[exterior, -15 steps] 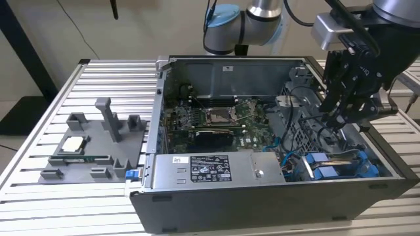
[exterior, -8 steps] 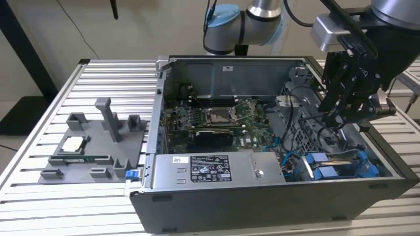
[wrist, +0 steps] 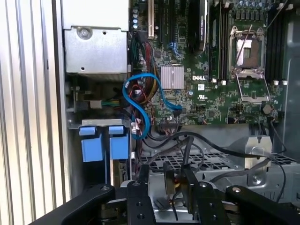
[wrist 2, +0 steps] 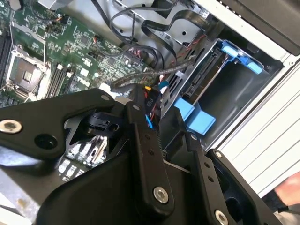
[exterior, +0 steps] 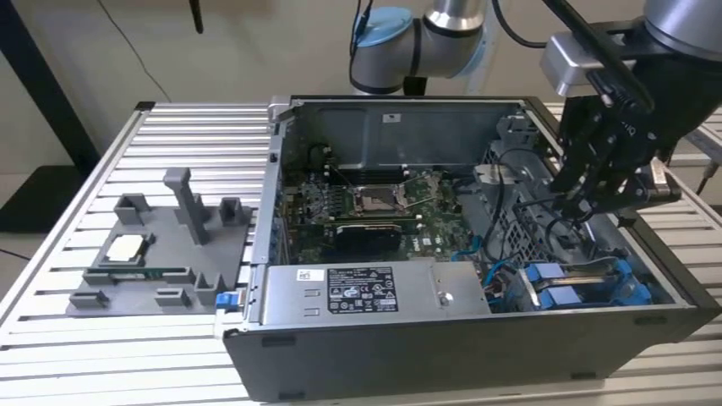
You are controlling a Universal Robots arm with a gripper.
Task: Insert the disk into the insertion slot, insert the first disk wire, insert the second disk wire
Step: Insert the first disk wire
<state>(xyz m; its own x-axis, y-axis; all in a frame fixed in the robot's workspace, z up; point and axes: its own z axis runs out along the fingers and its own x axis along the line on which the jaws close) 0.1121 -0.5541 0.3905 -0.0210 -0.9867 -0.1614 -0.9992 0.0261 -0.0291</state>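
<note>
Disk looked seated in slot at corner of case, step 1 prob. done; hand hung near it, part open by what seemed a wire plug, neither wire step looking done.

In the exterior view my gripper sits among black cables, and I cannot see its tip; below it the insertion slot shows blue pieces, yet whether the disk lies inside I cannot tell; in the second wrist view the gripper's linkage covers part of the motherboard; beside it a pinkish blur is cut by the edge.
</note>
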